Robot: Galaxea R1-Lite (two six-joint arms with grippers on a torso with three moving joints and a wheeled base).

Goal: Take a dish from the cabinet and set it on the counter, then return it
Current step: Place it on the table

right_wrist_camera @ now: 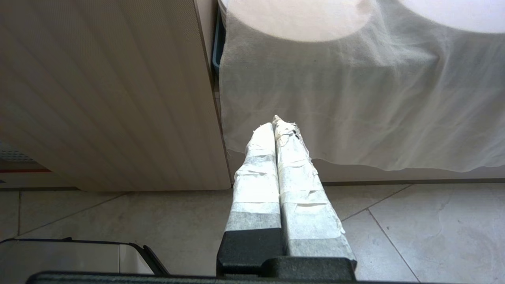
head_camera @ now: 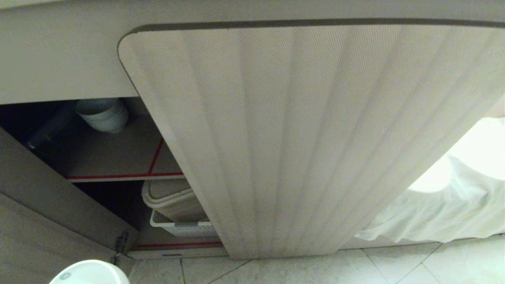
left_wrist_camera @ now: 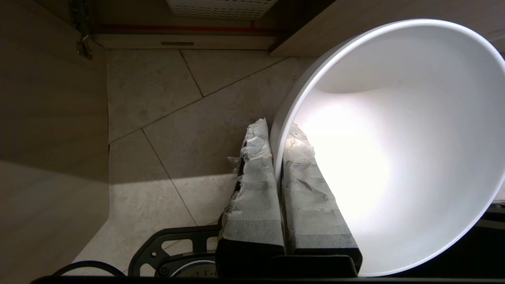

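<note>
The dish (left_wrist_camera: 394,150), a deep glossy white bowl, hangs low over the floor tiles in front of the open cabinet (head_camera: 296,138). My left gripper (left_wrist_camera: 276,130) is shut on its rim, one taped finger inside the bowl and one outside. In the head view the dish is out of sight and only part of my arm shows, at the lower left, with a small dark mark on it. A stack of like white bowls (head_camera: 103,114) stands on the cabinet's upper shelf (head_camera: 118,157). My right gripper (right_wrist_camera: 276,124) is shut and empty, parked low beside the ribbed door. The counter's top is out of view.
A white slotted basket (head_camera: 181,228) holding beige lidded boxes (head_camera: 169,197) fills the lower shelf. The left door (head_camera: 39,221) stands swung open on its hinge (head_camera: 120,242). A white cloth (head_camera: 434,213) hangs at the right. Pale floor tiles (head_camera: 315,270) lie below.
</note>
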